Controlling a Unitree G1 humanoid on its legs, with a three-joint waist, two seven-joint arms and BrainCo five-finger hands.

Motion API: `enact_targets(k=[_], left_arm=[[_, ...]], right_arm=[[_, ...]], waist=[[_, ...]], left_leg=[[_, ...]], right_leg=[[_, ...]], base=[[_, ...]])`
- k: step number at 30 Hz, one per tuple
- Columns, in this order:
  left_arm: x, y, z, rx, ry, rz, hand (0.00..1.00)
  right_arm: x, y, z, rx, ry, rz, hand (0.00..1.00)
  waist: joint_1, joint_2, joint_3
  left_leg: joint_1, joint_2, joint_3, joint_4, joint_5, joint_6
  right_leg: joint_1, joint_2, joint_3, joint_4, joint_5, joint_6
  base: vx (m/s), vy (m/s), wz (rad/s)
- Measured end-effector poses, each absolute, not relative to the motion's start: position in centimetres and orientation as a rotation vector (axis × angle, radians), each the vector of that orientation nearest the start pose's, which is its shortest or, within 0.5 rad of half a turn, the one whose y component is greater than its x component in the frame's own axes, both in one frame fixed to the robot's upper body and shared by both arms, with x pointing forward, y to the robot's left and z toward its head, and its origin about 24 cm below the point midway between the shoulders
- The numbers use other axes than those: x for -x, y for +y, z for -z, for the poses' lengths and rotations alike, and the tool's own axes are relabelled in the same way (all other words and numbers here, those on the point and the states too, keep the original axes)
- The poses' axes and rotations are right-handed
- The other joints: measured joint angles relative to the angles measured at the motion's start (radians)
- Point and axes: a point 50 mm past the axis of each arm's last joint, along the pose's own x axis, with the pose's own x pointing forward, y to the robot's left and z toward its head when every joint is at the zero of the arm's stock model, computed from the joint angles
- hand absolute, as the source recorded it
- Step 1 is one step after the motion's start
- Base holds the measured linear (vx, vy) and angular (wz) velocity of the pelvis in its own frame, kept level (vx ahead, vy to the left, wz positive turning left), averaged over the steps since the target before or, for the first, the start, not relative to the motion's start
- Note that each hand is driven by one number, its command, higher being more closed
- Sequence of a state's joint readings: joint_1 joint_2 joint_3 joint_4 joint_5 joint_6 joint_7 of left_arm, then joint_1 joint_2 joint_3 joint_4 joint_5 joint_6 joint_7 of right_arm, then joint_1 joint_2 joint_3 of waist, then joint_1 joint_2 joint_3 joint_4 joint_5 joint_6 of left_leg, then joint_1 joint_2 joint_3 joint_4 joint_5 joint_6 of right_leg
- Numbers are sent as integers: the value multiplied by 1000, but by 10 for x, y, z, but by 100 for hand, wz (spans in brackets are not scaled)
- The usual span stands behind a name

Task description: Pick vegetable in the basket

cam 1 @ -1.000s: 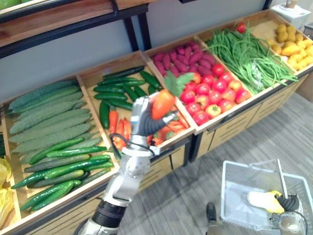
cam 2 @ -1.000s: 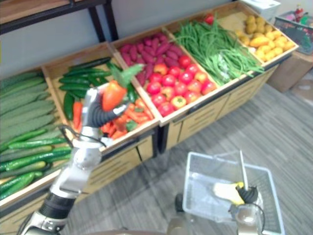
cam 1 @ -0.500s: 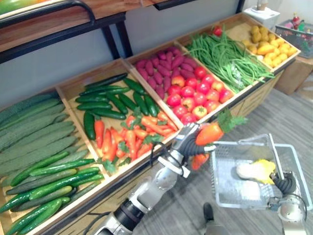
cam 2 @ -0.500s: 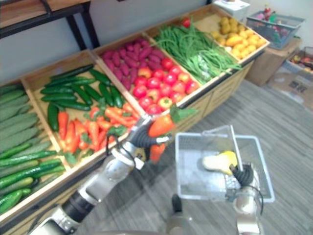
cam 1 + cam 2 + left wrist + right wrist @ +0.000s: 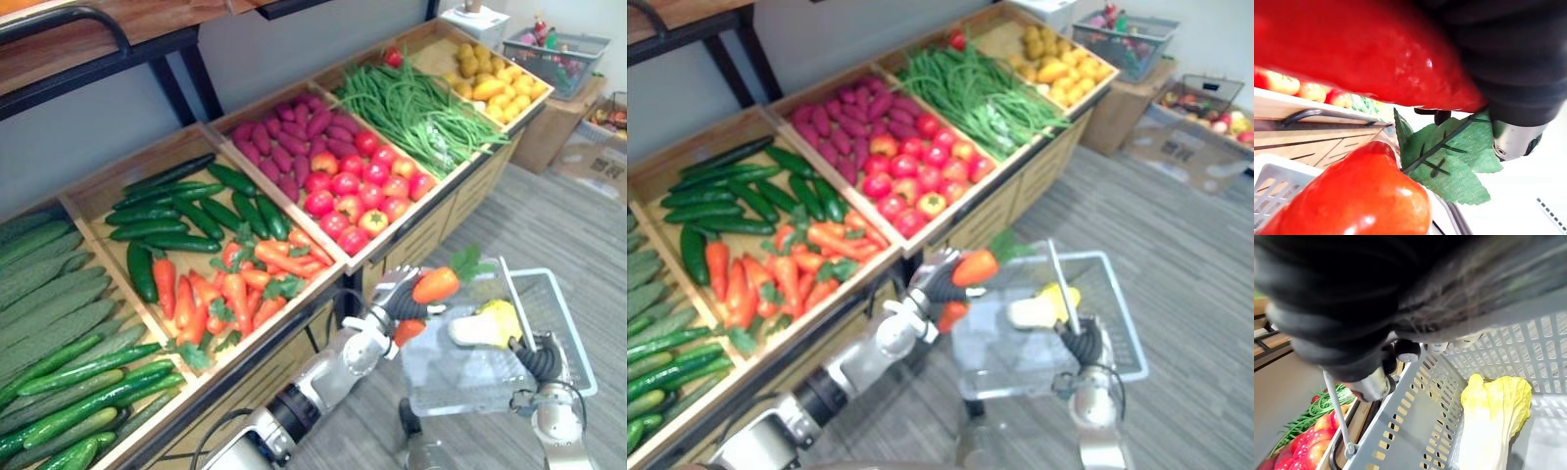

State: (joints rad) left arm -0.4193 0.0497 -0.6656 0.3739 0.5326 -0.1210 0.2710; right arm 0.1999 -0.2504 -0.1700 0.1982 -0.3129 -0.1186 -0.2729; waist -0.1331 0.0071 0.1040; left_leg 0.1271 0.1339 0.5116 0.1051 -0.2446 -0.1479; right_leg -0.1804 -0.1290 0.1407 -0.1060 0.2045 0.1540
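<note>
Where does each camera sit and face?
Left eye view: head, looking down at vegetable stand; left hand holds carrots by the basket rim.
Right eye view: same scene, slightly aside; right hand grips the basket handle.
Left wrist view: along the left hand, carrots close.
Right wrist view: past its dark cover into the basket, at the cabbage.
All share the basket.
</note>
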Motion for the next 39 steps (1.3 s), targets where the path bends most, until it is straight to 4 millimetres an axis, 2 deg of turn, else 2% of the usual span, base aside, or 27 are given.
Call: enact_targets(k=[6,11,15,19,31,39], left_arm=[[-277,-11,-38,-801,-329,502,100],[-279,-6,-21,-848,-252,496,100],[-278,-18,-24,-852,-273,522,100],[-270,-38,-30,-841,-325,566,100],[-249,-68,-19,-852,-329,679,100],[-248,-63,0,-952,-281,711,100]], right_arm=[[-191,-254,11,582,205,364,100],[-193,-244,8,565,168,331,100],[-191,-243,8,562,160,329,100],[-192,-240,9,560,161,322,100],[-192,-233,10,543,152,330,100],[-192,-229,11,526,152,331,100]], waist=[[-9,-6,4],[-31,-19,11],[-31,-20,12],[-33,-30,18],[-57,-36,21],[-62,-41,24]], left_leg=[[-1,-1,6,-1,-2,-1],[2,-2,19,0,-6,0],[-1,-6,29,1,-12,3],[0,-6,27,0,-12,3],[2,-6,26,-2,-12,3],[16,-8,30,-9,-12,3]], right_leg=[[-8,3,10,0,1,1],[-12,5,22,0,2,2],[-23,2,34,0,3,4],[-24,2,34,0,3,4],[-23,2,35,0,3,5],[-14,3,38,0,4,6]], base=[[-21,-58,-5],[-34,-65,-6],[-25,-54,-10],[-16,-61,-1],[-32,-63,0],[-29,-66,-2]])
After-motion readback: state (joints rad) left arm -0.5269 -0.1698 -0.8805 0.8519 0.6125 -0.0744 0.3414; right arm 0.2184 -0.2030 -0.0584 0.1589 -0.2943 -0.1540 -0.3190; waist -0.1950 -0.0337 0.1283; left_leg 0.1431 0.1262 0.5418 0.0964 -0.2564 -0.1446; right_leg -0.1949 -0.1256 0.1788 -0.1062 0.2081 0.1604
